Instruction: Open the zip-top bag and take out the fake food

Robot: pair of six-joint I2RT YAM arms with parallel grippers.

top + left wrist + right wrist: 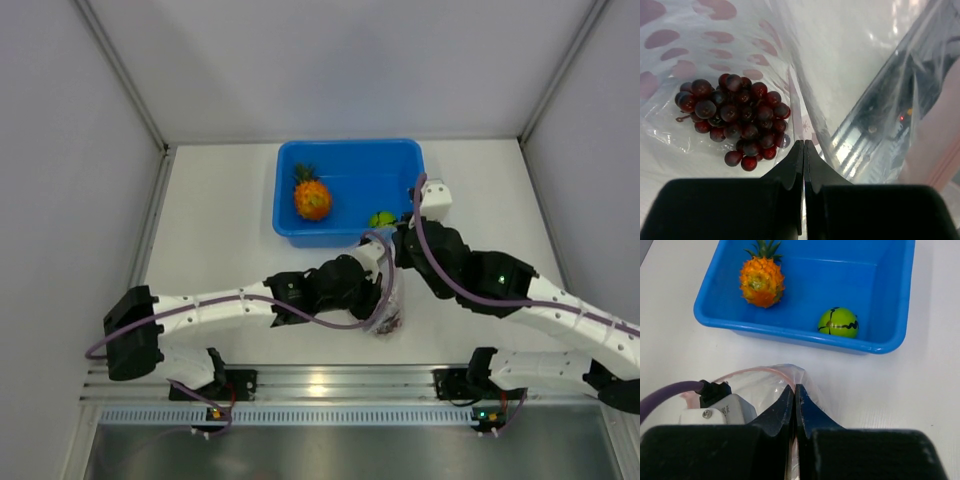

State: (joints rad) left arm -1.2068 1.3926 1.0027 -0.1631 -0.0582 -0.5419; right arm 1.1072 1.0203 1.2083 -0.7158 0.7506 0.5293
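The zip-top bag [388, 308] hangs between both grippers just in front of the blue tub [286, 190]. My right gripper [795, 386] is shut on its pink zip rim [765, 371]. My left gripper [804, 142] is shut on a fold of the bag's clear wall [740, 40]. The dark purple grape bunch [732, 120] lies at the bottom inside the bag. In the tub the orange pineapple [761, 281] lies at the left and the green round fruit [838, 322] sits near the front wall.
The tub's front rim [790, 335] is a short way beyond the bag. White enclosure walls [80, 150] stand at both sides and the back. A metal rail [330, 385] with both arm bases runs along the near edge.
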